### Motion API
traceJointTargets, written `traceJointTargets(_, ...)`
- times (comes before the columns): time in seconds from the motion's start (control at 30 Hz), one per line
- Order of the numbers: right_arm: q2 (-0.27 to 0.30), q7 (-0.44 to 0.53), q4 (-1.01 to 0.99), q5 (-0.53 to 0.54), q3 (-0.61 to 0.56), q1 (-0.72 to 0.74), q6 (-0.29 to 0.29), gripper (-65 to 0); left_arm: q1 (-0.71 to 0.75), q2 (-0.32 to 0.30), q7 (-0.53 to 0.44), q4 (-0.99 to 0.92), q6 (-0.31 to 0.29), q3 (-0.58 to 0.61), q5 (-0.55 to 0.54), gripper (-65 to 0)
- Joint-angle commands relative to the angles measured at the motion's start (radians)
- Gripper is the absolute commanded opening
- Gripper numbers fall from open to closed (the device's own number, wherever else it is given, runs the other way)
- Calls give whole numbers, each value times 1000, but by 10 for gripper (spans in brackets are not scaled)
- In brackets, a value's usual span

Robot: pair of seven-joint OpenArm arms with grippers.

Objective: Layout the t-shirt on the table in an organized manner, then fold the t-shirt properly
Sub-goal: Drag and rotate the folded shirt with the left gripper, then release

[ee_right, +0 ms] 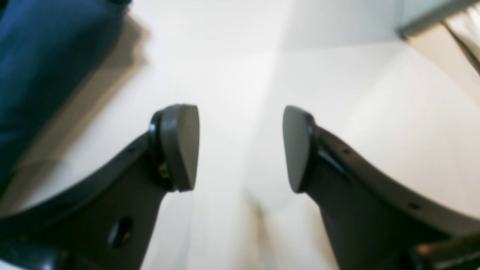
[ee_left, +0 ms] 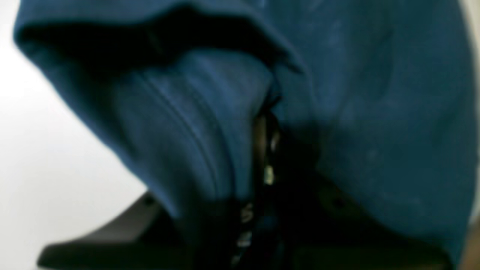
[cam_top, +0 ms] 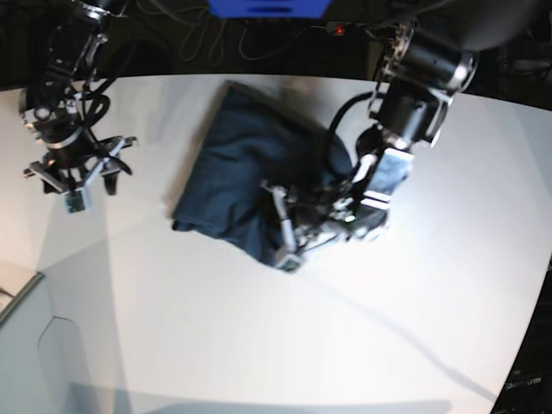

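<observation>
— Shirt placement? Any readable label?

— The t-shirt (cam_top: 246, 164) lies bunched near the counter's (cam_top: 345, 328) far edge; no lettering is legible.

— Grippers?

— The left gripper (ee_left: 262, 150) is clamped on its cloth; the right gripper (ee_right: 240, 148) hangs spread wide over bare counter by the left edge.

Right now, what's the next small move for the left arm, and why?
Probably lift and draw the pinched fabric outward. The left gripper looks shut on a fold of the t-shirt, which lies bunched on the table; the right gripper hangs open, off the cloth.
</observation>
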Motion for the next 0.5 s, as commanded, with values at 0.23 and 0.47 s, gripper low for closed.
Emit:
traceJointTargets(0.23,5,23,20,8,118,3,7,-298,-220,112,-175,-149,3,321,126,-650)
traceJointTargets(0.47,-3,23,22,8,236,-5,7,-298,-283,176,-340,-276,2,541,188,-640)
